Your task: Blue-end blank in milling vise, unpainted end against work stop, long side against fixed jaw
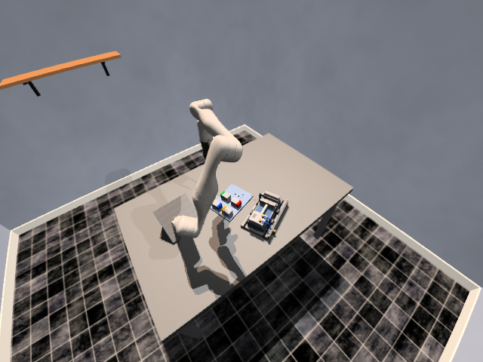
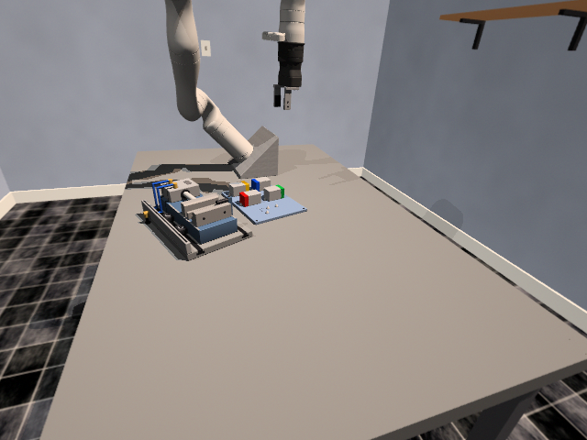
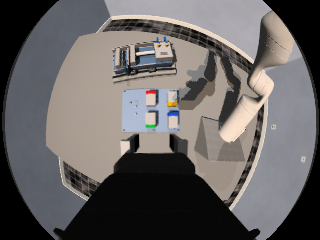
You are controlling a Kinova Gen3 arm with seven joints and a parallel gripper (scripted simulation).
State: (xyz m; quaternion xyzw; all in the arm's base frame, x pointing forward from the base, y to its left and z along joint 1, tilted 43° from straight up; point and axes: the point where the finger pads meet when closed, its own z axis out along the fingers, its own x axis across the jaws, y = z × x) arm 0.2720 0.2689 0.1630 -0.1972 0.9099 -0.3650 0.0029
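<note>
The blue-ended blank [image 1: 215, 203] [image 2: 263, 183] [image 3: 173, 121] lies on the light-blue plate [image 1: 238, 191] [image 2: 284, 211] [image 3: 129, 117], beside the green-ended blank [image 1: 226, 197] [image 2: 271, 192] [image 3: 151, 118]. In the wrist view its blue end faces the yellow-ended blank [image 1: 227, 212] [image 2: 237, 190] [image 3: 172, 95]. The red-ended blank [image 1: 235, 201] [image 2: 253, 197] [image 3: 151, 100] is also on the plate. The milling vise [image 2: 217, 232] [image 3: 147, 60] stands beside the plate; its fixed jaw [image 2: 212, 214] is at the end without hoses. The bars between the jaws are not clear. My gripper [image 2: 282, 104] [image 3: 154, 140] is open, empty and high above the table.
The vise's block with blue hoses [image 2: 182, 190] [image 3: 163, 51] is at its other end. Small white pegs [image 2: 267, 211] stand on the plate. The grey wedge base [image 2: 265, 159] [image 3: 212, 142] of my arm stands near the plate. An orange shelf [image 1: 62, 69] [image 2: 512, 10] hangs on the wall.
</note>
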